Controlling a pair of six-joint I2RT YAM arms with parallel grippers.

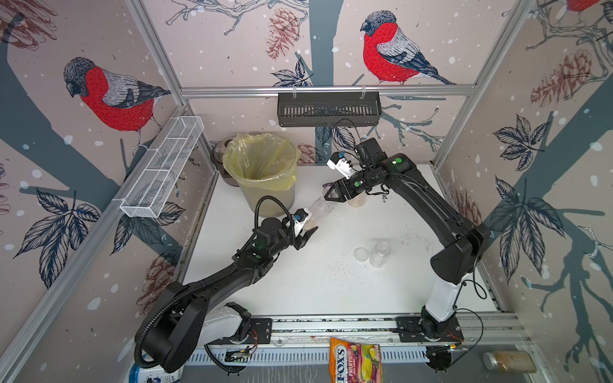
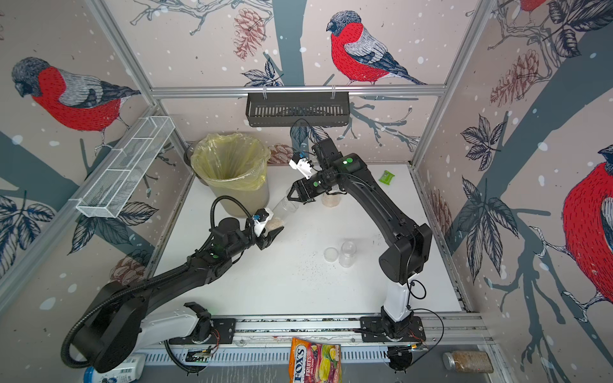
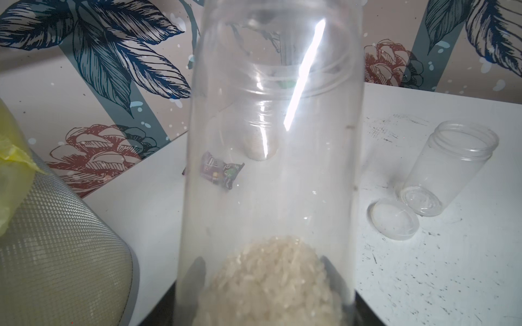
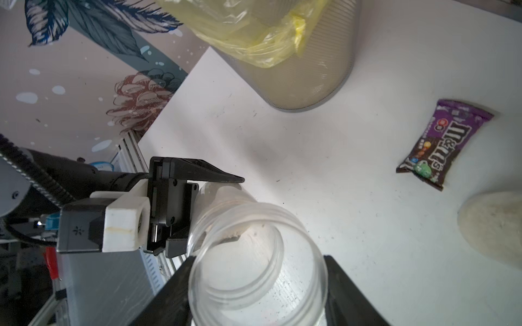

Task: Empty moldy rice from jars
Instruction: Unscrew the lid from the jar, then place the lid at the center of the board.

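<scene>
Rice [image 3: 271, 282], pale and fine-grained, is sitting heaped at the base end of a slim jar [image 1: 320, 207]. The left pincer [image 1: 308, 233] is clamping that base, with a finger pressing on each side. The jar is hanging tilted above the counter [image 1: 331, 282], its mouth end pointing away from the left pincer toward the right pincer [image 1: 329, 195]. The right pincer's black fingers [image 4: 341, 293] are sitting against both sides of the mouth end and gripping it. No lid is covering the mouth. Just beside the left pincer, on the side away from the right arm, a mesh bin [image 1: 272, 202] is standing with a yellow bag liner [image 1: 262, 156] draping over its rim. Right behind the right pincer, partly under its wrist, a wider jar [image 1: 356, 200] holding more pale rice is standing on the counter. An M&M's packet [image 4: 443, 144] is lying flat near that jar. Well apart from both pincers, toward the arm bases, an empty jar [image 1: 379, 253] is resting open with a loose round lid [image 1: 361, 254] just beside it, and dark specks are dotting the counter around them.
</scene>
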